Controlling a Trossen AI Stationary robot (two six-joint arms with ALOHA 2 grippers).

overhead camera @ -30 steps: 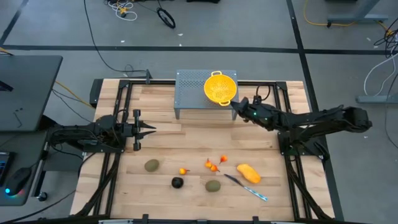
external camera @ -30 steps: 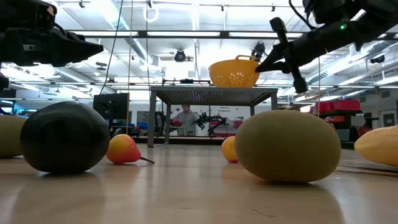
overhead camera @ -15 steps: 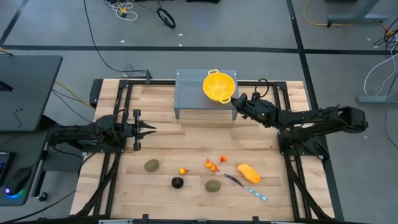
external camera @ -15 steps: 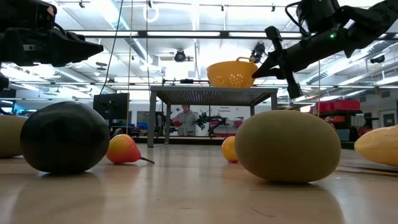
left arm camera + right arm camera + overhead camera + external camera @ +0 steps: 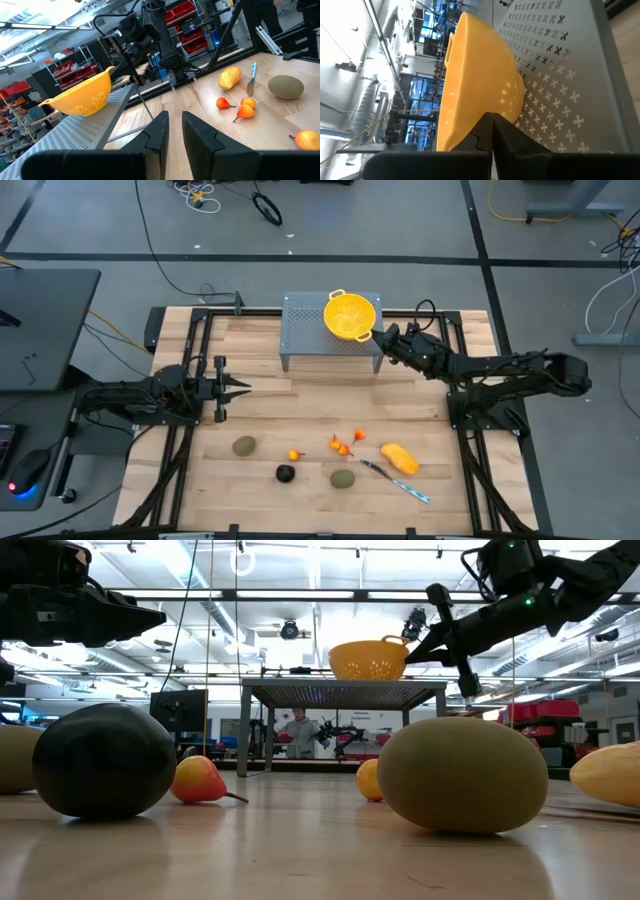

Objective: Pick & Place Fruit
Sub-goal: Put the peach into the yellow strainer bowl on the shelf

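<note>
You will find no readable text, label, brand, number or sign in any view except a background sign, seen under the stand, with the word 'Equipment'. The bins on the shelves behind the table carry nothing legible, and the monitor in the background shows no words you can make out. The table, stand, bowl and fruit are all unmarked.

Fruit all lying loose along table's front edge: olive-green oval [image 5: 244,446], tiny orange piece [image 5: 294,455], blackish ball [image 5: 286,473], second olive-green oval [image 5: 343,478], orange-red pieces [image 5: 343,444], yellow-orange oblong [image 5: 400,458] rightmost, angled.
</note>
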